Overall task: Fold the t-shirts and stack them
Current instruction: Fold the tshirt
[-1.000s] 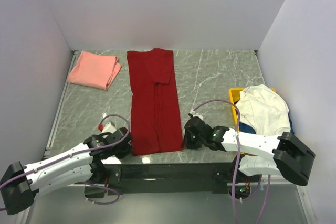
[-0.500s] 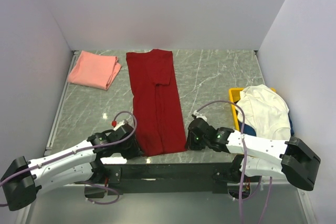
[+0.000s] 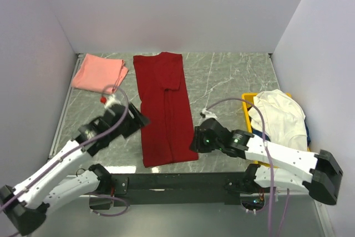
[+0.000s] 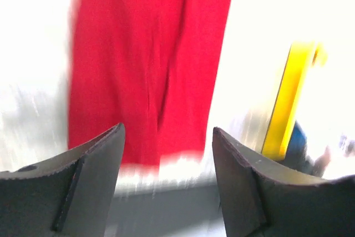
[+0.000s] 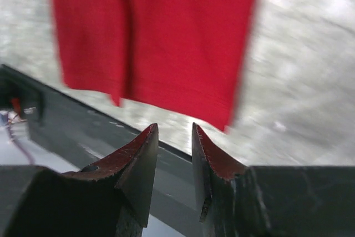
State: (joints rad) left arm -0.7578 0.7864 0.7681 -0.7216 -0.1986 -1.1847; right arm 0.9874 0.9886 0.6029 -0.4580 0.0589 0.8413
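Red t-shirt (image 3: 164, 109) flat on table (image 3: 227, 81)

Grey, marble-veined desk (image 3: 227, 79), closed in by white walls (image 3: 166, 9) at left, back and right. Yellow bin at the desk's right side. Something blue (image 4: 298, 138) beside its rim, mostly hidden.

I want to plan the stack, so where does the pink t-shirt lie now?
In the top view the pink t-shirt lies folded at the far left corner of the table, just left of the dark red t-shirt, not touching it.
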